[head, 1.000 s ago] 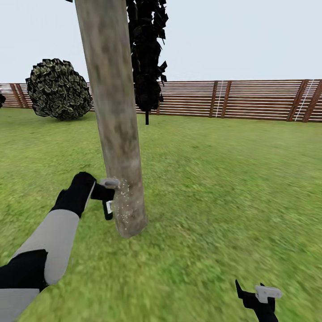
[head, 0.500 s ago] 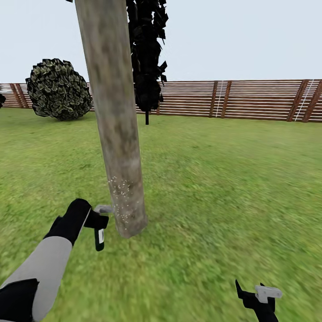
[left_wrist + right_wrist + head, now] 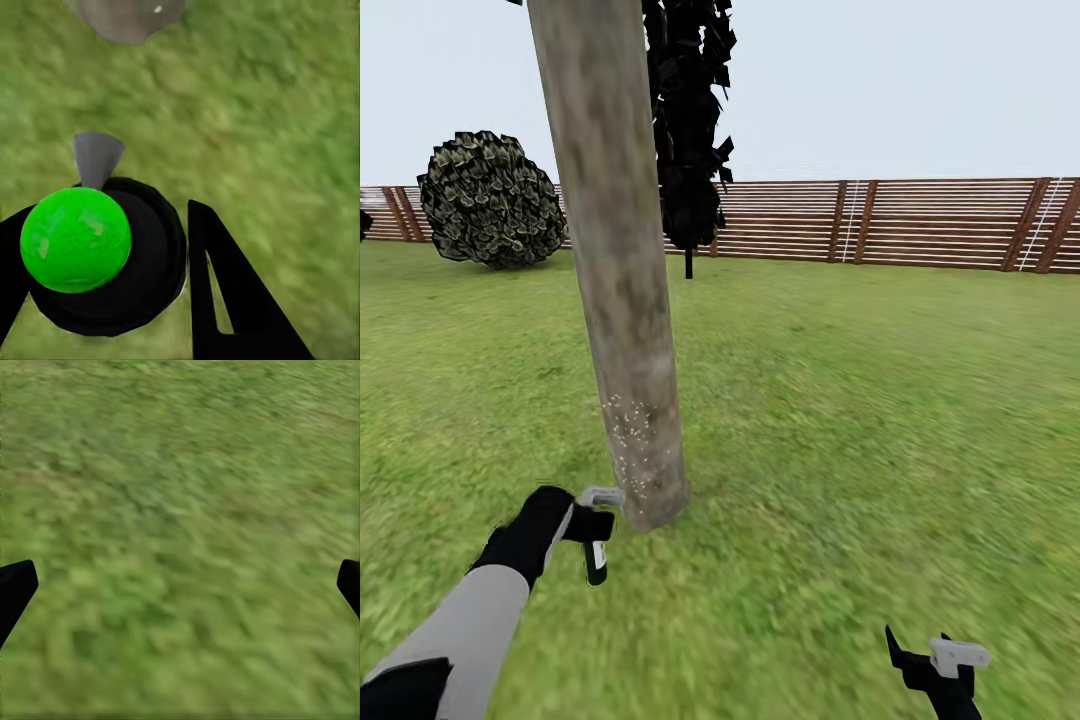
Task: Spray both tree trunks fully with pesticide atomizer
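The near tree trunk (image 3: 622, 300), thick and mottled grey-brown, rises from the grass left of centre. White pesticide specks (image 3: 630, 440) dot its lower part. My left gripper (image 3: 597, 512) is shut on the pesticide atomizer (image 3: 595, 562), a small dark bottle hanging just left of the trunk's base. The left wrist view looks down on the atomizer (image 3: 112, 262), its green cap (image 3: 75, 240) and its grey nozzle (image 3: 96, 157), which points at the trunk base (image 3: 127, 15). My right gripper (image 3: 942, 668) is open and low over the grass at the right. A second tree (image 3: 688, 130) stands further back.
A round dark bush (image 3: 490, 200) sits at the back left. The brown slat fence (image 3: 920, 222) runs along the far edge of the lawn. Open grass (image 3: 880, 420) spreads to the right of the trunk and under the right gripper's fingertips (image 3: 15, 592).
My left arm has lowered the atomizer from beside the speckled patch to near the trunk's base. The right arm and the view have not moved.
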{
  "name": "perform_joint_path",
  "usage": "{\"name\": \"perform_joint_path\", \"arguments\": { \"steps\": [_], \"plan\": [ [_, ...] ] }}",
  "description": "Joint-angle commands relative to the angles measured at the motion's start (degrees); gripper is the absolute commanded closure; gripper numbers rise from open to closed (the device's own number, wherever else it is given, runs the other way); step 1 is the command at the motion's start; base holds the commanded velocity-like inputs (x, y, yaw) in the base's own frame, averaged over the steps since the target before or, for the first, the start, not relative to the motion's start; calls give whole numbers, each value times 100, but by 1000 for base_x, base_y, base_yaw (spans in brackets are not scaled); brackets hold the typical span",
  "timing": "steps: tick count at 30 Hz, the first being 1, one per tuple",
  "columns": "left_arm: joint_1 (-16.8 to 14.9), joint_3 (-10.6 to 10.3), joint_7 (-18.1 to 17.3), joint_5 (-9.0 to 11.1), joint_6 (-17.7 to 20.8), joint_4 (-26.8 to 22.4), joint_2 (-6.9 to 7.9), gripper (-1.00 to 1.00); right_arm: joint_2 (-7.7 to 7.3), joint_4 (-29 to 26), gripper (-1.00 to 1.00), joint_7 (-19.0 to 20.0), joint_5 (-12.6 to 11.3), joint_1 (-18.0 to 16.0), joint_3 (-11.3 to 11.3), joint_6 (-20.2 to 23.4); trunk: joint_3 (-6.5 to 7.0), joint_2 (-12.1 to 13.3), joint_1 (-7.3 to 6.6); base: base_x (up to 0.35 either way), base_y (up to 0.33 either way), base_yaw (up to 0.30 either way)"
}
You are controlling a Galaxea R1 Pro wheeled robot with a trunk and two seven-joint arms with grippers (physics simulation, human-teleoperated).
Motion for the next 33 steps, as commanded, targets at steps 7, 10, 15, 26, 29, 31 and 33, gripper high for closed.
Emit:
{"name": "perform_joint_path", "arguments": {
  "steps": [7,10,15,26,29,31,33],
  "plan": [
    [16,-7,1038,952,-1596,1525,-23,100,15,-8,-100,0,-6,0,0,-1,0,0,0,0,0,0],
    [22,-8,1073,981,-1714,1649,-28,100,17,-9,-100,0,-7,0,0,-1,0,0,0,0,-32,0],
    [235,-10,1141,960,-1744,1779,-13,100,18,-1,-100,0,-4,0,0,-1,0,0,0,0,-237,26],
    [265,-9,1399,994,-1763,1794,-66,100,17,-16,-100,0,-7,0,-1,-1,0,0,0,0,-272,98],
    [265,-9,1400,995,-1763,1795,-74,100,17,-24,-100,0,-7,0,0,-1,0,0,0,0,-273,1],
    [265,-9,1400,991,-1763,1794,-75,100,18,-20,-100,0,-7,0,-1,-3,0,0,0,0,-273,0],
    [265,-9,1400,988,-1763,1795,-76,100,18,-19,-100,0,-7,0,-1,-6,0,0,0,0,-273,0]
  ]
}}
